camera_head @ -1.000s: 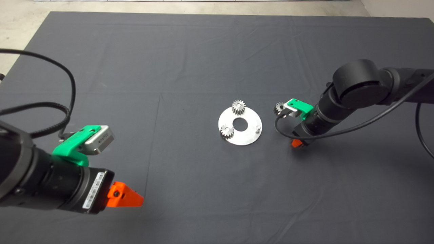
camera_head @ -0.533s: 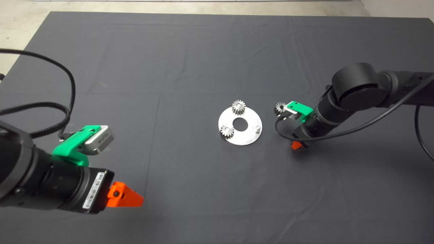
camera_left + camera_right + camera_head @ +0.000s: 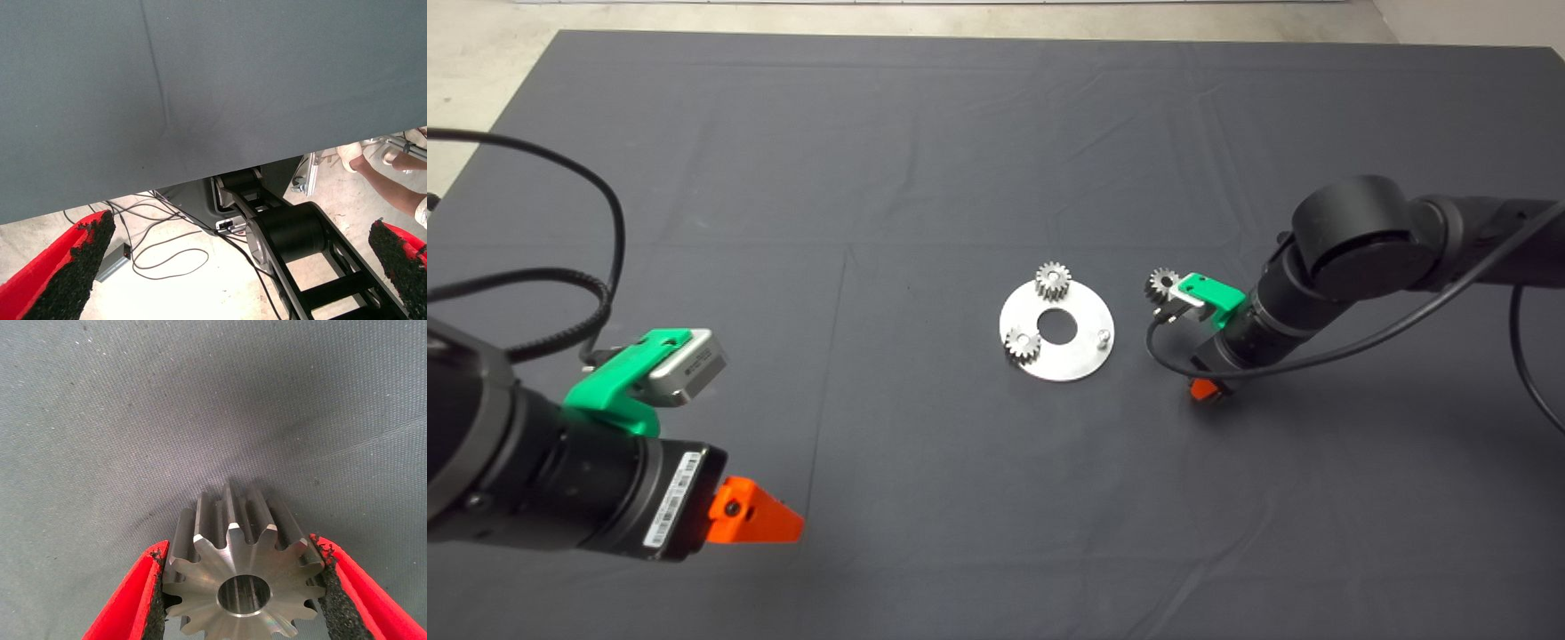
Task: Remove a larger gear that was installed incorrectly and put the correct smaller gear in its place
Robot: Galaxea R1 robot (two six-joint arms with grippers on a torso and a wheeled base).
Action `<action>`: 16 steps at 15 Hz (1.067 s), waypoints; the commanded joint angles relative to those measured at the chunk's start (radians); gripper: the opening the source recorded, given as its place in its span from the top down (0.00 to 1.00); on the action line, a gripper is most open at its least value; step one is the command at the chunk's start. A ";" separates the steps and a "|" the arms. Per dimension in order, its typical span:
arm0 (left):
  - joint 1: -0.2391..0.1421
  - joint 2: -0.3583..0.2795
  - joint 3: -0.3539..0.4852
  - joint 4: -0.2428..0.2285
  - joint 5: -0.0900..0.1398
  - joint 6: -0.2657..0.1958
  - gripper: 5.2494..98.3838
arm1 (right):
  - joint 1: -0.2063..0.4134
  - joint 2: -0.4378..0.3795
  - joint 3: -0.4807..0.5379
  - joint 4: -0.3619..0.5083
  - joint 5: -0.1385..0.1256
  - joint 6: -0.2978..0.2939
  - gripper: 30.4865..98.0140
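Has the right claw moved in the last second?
Yes. The right claw, shut on the larger gear, has drifted slightly down-left in the head view against the round plate.

Nothing here can be read. On my left arm, just behind the pincer, a white label [image 3: 672,504] carries a barcode and small print, too small to make out. The silver camera block [image 3: 690,365] above it bears small dark print, likewise illegible.

hidden in head view behind the right end effector [image 3: 1202,388]: larger gear [image 3: 243,587], cropped at the right wrist picture's edge.
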 commanded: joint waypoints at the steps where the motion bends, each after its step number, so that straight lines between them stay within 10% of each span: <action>1: -0.005 -0.001 0.013 -0.016 -0.001 -0.004 0.00 | 0.024 0.005 0.015 -0.094 -0.105 0.006 0.71; 16: -0.005 -0.004 0.013 -0.016 -0.001 -0.007 0.00 | 0.024 -0.004 0.035 -0.130 -0.105 0.009 0.71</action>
